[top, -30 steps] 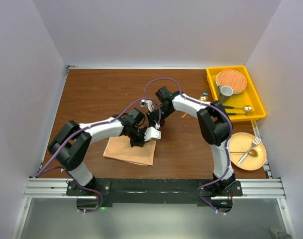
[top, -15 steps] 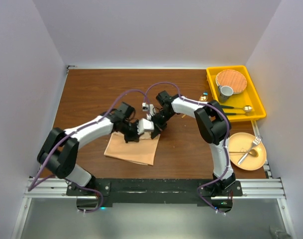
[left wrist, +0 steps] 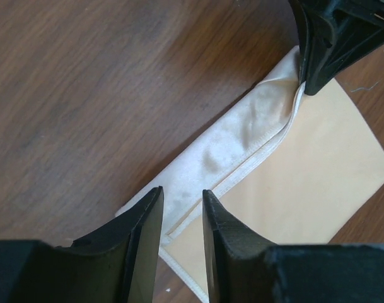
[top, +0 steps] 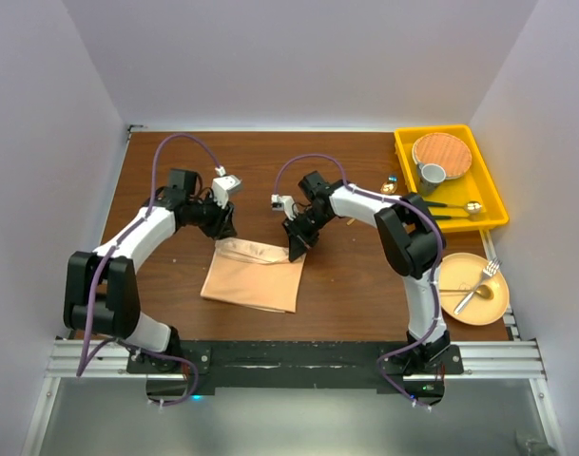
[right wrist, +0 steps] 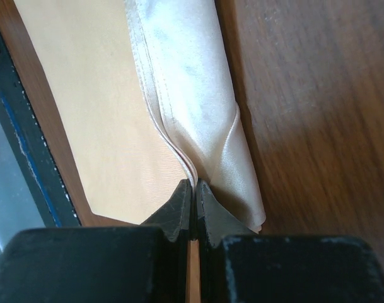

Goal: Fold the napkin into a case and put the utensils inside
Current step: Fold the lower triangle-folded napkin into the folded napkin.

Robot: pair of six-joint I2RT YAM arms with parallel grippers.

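- Currently, your left gripper (left wrist: 182, 199) stands with its jaws a little apart and holds nothing. It is above the left end of the folded strip along the napkin's (top: 254, 280) far edge; whether the tips touch the cloth cannot be told.
- Your right gripper (right wrist: 193, 189) has its jaws together, clamped on the layered hem at the napkin's far right corner.
- The napkin lies flat on the table (top: 175, 161), near the front edge and slightly left of centre, between the two arms.
- Change noted: a second ago your left gripper was closed over the middle of the cloth, close beside the right one. It has since drawn away to the far left and parted its jaws. The right gripper has kept its place and its grip.
- Count: one napkin. One fork (top: 486, 273) and one spoon (top: 472, 297) lie on the yellow plate (top: 493, 306) at the near right.
- Count: one dark-handled spoon (top: 460, 206), one wood-toned plate (top: 441, 152) and one grey cup (top: 432, 175) sit in the yellow tray (top: 403, 157) at the far right.
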